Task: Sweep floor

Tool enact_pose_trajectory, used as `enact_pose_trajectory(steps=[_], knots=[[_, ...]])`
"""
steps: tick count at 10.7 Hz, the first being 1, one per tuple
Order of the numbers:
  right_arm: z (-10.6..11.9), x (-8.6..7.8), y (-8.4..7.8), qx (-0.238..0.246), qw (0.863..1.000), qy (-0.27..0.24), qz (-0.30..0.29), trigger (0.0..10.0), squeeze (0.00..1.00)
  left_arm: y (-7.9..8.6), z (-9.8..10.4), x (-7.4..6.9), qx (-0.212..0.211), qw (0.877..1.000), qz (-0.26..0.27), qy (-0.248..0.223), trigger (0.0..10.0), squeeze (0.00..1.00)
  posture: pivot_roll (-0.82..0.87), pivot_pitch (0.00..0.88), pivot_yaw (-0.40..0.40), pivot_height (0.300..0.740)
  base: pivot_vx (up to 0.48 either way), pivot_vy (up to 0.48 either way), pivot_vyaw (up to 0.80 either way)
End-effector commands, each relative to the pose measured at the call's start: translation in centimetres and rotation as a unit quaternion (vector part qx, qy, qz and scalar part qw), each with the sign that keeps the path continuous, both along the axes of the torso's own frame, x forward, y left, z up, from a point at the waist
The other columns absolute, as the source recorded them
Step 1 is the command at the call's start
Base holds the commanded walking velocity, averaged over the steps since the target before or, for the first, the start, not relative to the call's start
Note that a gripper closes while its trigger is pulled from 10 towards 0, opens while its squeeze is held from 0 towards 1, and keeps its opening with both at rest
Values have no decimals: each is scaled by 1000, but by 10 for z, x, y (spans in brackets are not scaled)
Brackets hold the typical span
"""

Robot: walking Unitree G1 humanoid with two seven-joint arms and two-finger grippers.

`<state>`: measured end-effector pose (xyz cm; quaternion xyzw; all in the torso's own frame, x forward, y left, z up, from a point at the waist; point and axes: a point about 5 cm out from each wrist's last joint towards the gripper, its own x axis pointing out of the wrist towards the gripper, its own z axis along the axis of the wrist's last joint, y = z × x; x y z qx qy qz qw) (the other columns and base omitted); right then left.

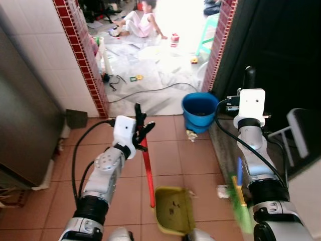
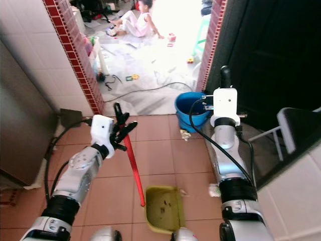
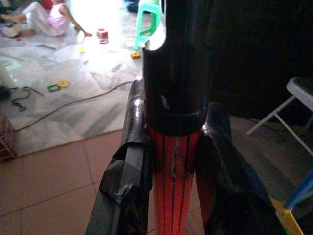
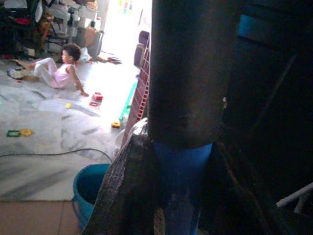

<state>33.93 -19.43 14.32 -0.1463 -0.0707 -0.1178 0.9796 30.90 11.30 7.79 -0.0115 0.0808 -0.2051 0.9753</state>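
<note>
From my head camera, my left fingers pinch the red dustpan handle; the yellow dustpan on the tiled floor holds a few dark crumbs. Tilting it could spill them. A blue bucket sits ahead, contents unclear. My right wrist camera shows fingers clamping the blue broom handle.

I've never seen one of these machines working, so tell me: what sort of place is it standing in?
Most likely a lived-in family home, at a tiled doorway. A person sits on the floor among scattered toys in the bright room beyond, and a blue bucket and a yellow dustpan stand on the terracotta floor tiles.
</note>
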Motion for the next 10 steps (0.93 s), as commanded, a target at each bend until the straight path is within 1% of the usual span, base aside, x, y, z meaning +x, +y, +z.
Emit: enact_pose_trajectory(steps=[1, 2, 3, 4, 6, 7, 8, 10], knots=[[8, 4, 5, 3, 1000, -13, 9, 10000, 0, 12, 14, 7, 15, 999, 19, -39, 10000, 0, -45, 0, 28, 740, 0, 0, 0], [6, 5, 5, 19, 1000, -6, 7, 10000, 0, 16, 15, 9, 25, 998, 26, -48, 10000, 0, -42, 0, 26, 740, 0, 0, 0], [5, 5, 5, 26, 1000, -3, 7, 10000, 0, 16, 15, 9, 29, 998, 27, -48, 10000, 0, -42, 0, 26, 740, 0, 0, 0], [3, 7, 9, 44, 999, 5, 10, 10000, 0, 18, 14, 9, 38, 998, 33, -49, 10000, 0, -41, 0, 26, 740, 0, 0, 0], [0, 9, 14, 79, 997, 17, 19, 10000, 0, 22, 12, 12, 62, 995, 62, -50, 10000, 0, -41, 0, 26, 740, 0, 0, 0], [-3, 10, 17, 112, 993, 32, 25, 10000, 0, 22, 11, 14, 69, 993, 75, -56, 10000, 0, -43, 0, 26, 740, 0, 0, 0], [-1, 12, 21, 141, 989, 34, 38, 10000, 0, 20, 11, 15, 69, 993, 78, -59, 10000, 0, -48, 0, 28, 740, 0, 0, 0], [17, 16, 34, 168, 981, 18, 94, 10000, 0, 17, 10, 15, 72, 993, 77, -61, 10000, 0, -56, 0, 30, 740, 0, 0, 0]])
